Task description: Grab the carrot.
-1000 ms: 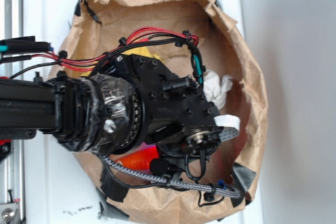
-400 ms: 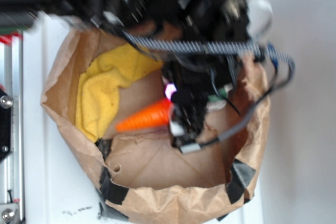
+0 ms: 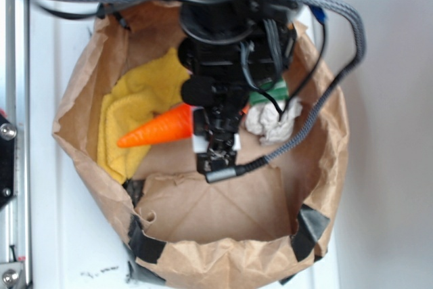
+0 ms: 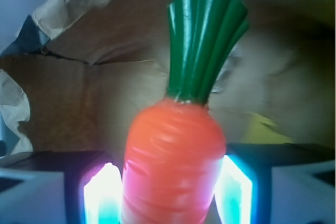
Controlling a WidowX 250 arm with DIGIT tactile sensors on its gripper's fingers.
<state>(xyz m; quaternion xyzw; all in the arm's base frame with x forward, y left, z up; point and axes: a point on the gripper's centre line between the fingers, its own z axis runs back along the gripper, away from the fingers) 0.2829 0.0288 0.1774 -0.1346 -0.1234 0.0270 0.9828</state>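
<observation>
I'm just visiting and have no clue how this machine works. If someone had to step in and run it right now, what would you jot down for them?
Gripper: shut on the carrot; the wrist view shows both glowing fingers pressed against its thick orange body, green stem pointing away.
Carrot: in the exterior view it pokes out sideways from the gripper, tip over the yellow cloth, inside the paper bag. Whether it is lifted off the cloth I cannot tell.
Also in the bag: a crumpled white wad.
Done: the carrot is grabbed.
Left: probably just keep the grip and raise it clear of the bag.
</observation>
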